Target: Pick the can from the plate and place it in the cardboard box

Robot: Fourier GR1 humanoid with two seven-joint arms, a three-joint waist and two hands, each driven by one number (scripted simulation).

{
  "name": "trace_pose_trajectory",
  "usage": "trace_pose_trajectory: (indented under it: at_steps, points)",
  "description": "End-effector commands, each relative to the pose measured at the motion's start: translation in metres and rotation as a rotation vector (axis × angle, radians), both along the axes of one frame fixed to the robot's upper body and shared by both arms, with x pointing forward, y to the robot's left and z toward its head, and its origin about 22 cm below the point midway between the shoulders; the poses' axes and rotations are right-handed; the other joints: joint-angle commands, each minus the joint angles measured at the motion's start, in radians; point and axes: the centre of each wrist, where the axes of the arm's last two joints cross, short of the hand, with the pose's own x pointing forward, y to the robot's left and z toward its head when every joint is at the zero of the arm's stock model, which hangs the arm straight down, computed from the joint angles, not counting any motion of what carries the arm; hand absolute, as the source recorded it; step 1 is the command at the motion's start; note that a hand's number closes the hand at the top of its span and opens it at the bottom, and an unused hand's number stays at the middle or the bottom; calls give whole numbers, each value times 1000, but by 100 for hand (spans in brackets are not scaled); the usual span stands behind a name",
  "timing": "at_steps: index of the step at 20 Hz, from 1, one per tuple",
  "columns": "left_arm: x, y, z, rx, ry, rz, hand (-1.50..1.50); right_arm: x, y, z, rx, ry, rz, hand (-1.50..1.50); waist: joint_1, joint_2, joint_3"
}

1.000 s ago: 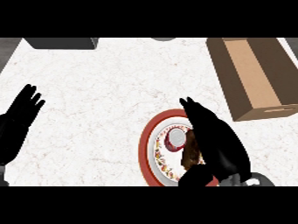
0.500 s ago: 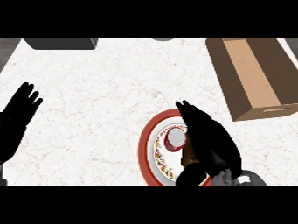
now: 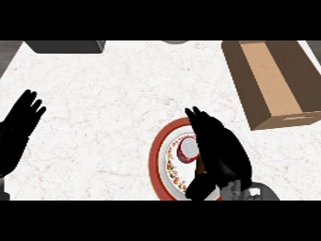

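Since the earlier frames, right hand [image 3: 218,150] has shifted slightly left; it now covers the right part of the plate [image 3: 157,157]. Left hand unchanged.

Right hand: fingers straight, pointing to about 11 o'clock, thumb down at about 6 o'clock of the palm. Not curled round anything. It lies over and just beside the can [image 3: 188,149]; contact between them cannot be told.

Can: on the plate, partly hidden under the right hand. Pale top with red side visible at the hand's 9 o'clock edge.

Plate: red rim, patterned inner band, on the counter [image 3: 107,103] at lower centre.

Box [image 3: 281,80]: open, at about 1 o'clock from the plate, well apart from it. Inside looks bare.

Left hand [image 3: 13,134]: open, resting at the left edge, fingers up toward 1 o'clock, holding nothing.

Dark block [image 3: 65,45] at the counter's far edge, about 11 o'clock from the plate.
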Motion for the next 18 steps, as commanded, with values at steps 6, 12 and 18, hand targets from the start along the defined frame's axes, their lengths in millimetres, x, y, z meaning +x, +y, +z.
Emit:
trace_pose_trajectory:
  at_steps: [6, 12, 18]
  points:
    - [3, -1, 9, -1, 7, -6, 0, 22, 12, -18, -121, 87, -44, -150, 2, 1, 0]
    - [4, 10, 13, 15, -3, -2, 0, 17, 17, -30, -134, 103, -53, -150, 0, 0, 0]
    - [5, 17, -7, -6, 6, -2, 0, 12, 34, -29, -196, 118, -85, -150, -1, 1, 0]
